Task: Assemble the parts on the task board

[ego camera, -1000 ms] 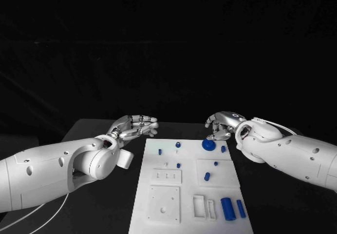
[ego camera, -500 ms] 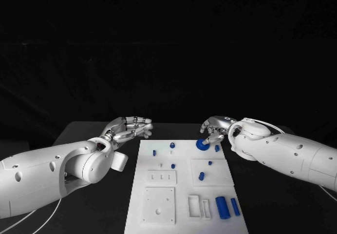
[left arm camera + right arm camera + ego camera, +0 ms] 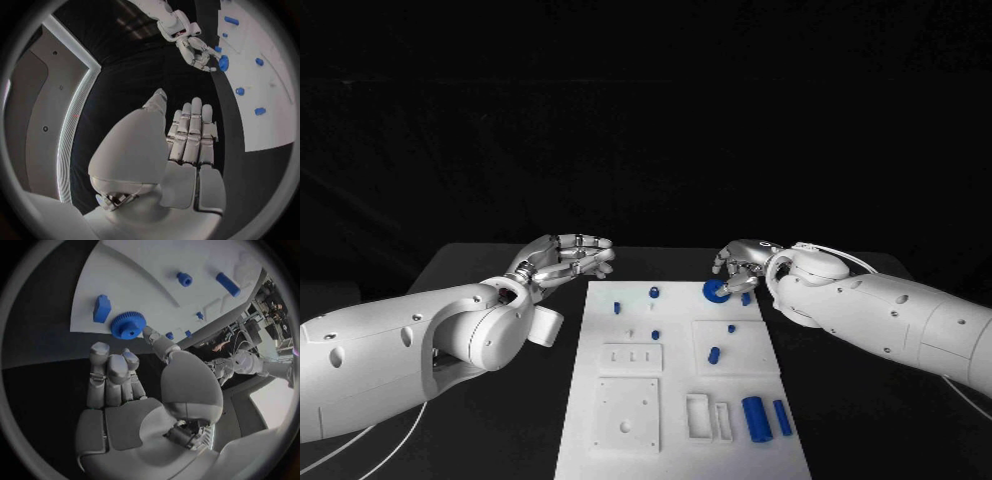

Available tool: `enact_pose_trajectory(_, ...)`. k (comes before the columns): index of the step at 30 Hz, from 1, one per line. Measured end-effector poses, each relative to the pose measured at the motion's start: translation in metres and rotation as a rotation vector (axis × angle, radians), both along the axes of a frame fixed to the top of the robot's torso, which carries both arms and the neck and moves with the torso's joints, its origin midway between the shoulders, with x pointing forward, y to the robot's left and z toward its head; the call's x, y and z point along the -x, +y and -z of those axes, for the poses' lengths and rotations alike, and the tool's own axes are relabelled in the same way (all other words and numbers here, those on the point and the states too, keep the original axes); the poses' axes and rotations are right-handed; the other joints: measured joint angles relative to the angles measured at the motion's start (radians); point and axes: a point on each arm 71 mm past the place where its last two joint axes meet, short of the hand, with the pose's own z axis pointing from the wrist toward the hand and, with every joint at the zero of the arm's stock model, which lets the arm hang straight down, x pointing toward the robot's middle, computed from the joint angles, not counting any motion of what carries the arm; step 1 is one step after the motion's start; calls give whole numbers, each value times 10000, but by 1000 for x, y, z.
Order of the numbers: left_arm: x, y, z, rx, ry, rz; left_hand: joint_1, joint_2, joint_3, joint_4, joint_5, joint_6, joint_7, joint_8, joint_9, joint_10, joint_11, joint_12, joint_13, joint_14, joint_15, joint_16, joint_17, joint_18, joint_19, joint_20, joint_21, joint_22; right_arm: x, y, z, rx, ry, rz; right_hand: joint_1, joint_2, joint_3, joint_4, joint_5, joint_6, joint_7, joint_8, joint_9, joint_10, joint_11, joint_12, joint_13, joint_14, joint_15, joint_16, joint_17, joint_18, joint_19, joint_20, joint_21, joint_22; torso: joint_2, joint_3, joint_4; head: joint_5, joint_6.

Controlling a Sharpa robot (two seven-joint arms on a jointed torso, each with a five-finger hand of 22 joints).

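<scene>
A black table (image 3: 502,262) stands before a dark background, and the white task board (image 3: 678,385) lies in its middle. At the far right corner of the board is a blue gear (image 3: 715,291). The right hand (image 3: 741,262) is at this gear: its thumb tip is at the toothed rim, but the other fingertips are still clear of it. Just beside the gear stands a small blue block (image 3: 102,308). Other small blue pegs (image 3: 653,294) stand on the far half of the board, and a blue cylinder (image 3: 754,419) lies near the close right corner. The left hand (image 3: 565,259) hovers over the table just beside the far left corner of the board, fingers loosely curled, and it holds nothing.
</scene>
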Motion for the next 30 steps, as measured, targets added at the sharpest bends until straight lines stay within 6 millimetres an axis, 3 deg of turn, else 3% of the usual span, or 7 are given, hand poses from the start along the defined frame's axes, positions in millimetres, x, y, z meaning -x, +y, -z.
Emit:
enact_pose_trajectory(12, 1, 0, 0, 3, 5, 14, 0, 0, 0, 0, 0, 0, 0, 0, -1, 0, 0, 0, -1, 0, 0, 0, 9, -1, 0, 0, 0, 0, -2, -2, 8, 68, 159, 121, -38, 47, 30, -30, 41, 0, -1, 0, 12, 2, -1, 41, -1, 2, 1, 0, 48, -5, -37, -32, 24, 0, -4, -7, 1, 106, -82)
enact_pose_trajectory(22, 2, -1, 0, 13, 11, 50, 0, 0, 0, 0, 0, 0, 0, 0, -2, 0, 0, 0, -2, 0, 0, 0, 8, -2, 0, 0, 0, 0, -3, 1, 12, 95, 274, 122, -15, 259, 106, -43, 28, 29, 24, 34, 24, 3, -2, 85, -30, 3, 0, 0, 102, -7, -40, -29, 40, 0, -4, -7, 7, 119, -154)
enact_pose_trajectory(30, 2, -1, 0, 14, 11, 57, 0, 0, 0, 0, 0, 0, 0, 0, -2, 0, 0, 0, -2, 0, 0, 0, 17, -2, 0, 0, 0, 0, -3, 1, 13, 81, 344, 116, -60, 455, 521, 126, -385, 126, -12, 62, 24, 3, -3, 115, -112, 4, 1, -52, 169, -8, -54, -15, 78, 0, -4, -8, -5, 119, -188)
